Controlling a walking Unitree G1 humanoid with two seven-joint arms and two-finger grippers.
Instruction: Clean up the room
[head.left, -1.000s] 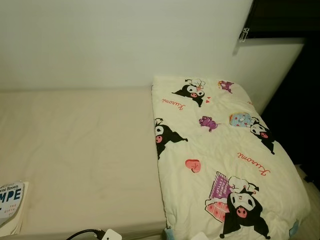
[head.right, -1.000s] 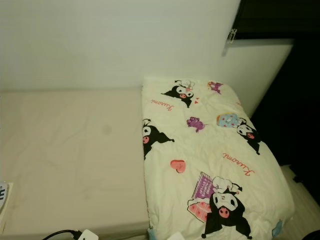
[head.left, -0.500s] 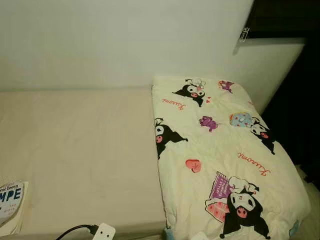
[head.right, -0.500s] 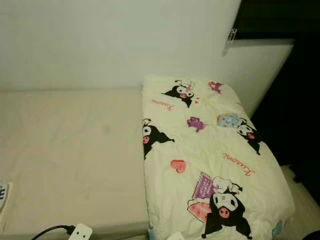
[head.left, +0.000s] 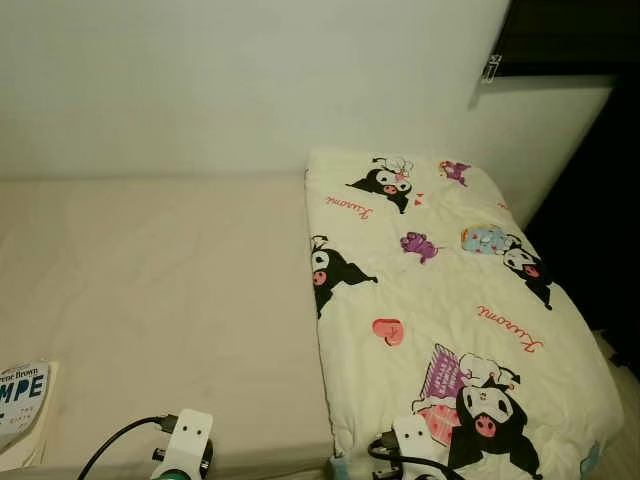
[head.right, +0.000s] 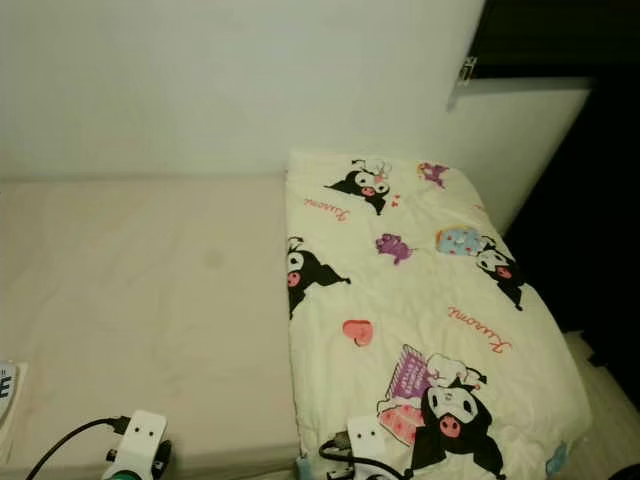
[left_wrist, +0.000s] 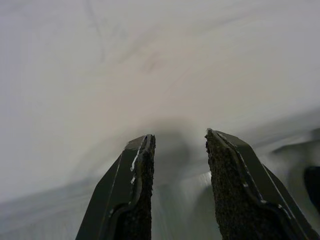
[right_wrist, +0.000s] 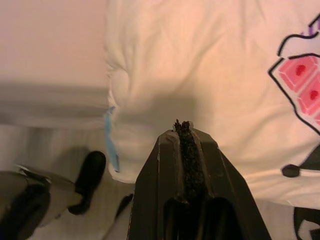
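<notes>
Cream quilt printed with black cartoon figures, pink hearts and red script, folded into a long pad. Lying on the right part of the bed, one long edge running down the middle of the mattress, far end close to the white wall. Blue trim showing at the near corner.

Right tool just over the quilt's near edge, beside that blue-trimmed corner, black fingers pressed together with nothing between them. Whether touching the fabric or hovering just above: cannot tell. White wrist housing of that arm rising at the bottom of the head view, just left of the cartoon figure nearest the foot of the quilt.

Left tool well apart from the quilt, above the bare beige sheet near the mattress's front edge. Fingers apart, empty, a soft shadow on the sheet between them. White wrist housing with a black cable curving off toward the left.

Further left, a book with large blue letters on its cover, lying at the near left corner of the bed. Beyond the quilt on the right, a dark opening and a small clip at the wall's upper edge.
</notes>
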